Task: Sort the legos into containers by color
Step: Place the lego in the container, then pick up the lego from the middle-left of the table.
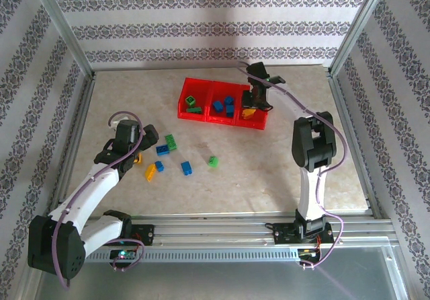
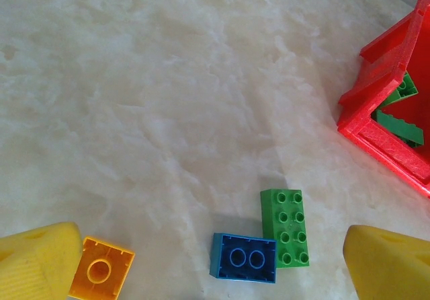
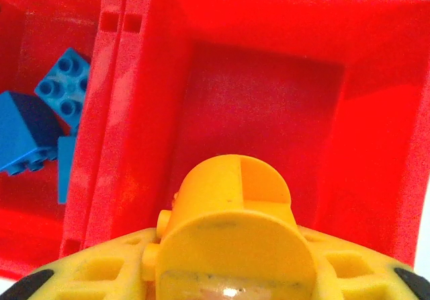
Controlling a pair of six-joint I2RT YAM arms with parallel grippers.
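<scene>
Nearest, the left gripper [image 2: 211, 243] is hanging wide open and empty over the loose legos on the left of the table [image 1: 269, 172]. One finger [image 2: 33, 263] is standing just beside an orange lego [image 2: 101, 270]; whether they are touching I cannot tell. Between the fingers a blue lego [image 2: 243, 257] is lying against a green lego [image 2: 285, 227], both nearer the other finger [image 2: 386, 263]. A yellow lego [image 1: 150, 172] is lying a little nearer than these. Out to the right a second green lego [image 1: 213, 161] is sitting alone. Beyond it the table is running bare to the right arm [image 1: 310, 148], giving wide room there.

Farther off, the tray [image 1: 195, 116] is lying slightly skewed, well apart from both side rails and near the far wall. Its left compartment [image 1: 193, 101] is holding green legos and its middle compartment [image 3: 40, 44] is holding blue ones.

Farthest, the right gripper [image 3: 228, 276] is hanging over the right compartment [image 3: 269, 111], its jaws narrowed and clamped on a rounded lego [image 3: 232, 226], orange in colour. That lego is hanging over the compartment's bare floor, clear of the inner wall [image 3: 121, 111] to its left.
</scene>
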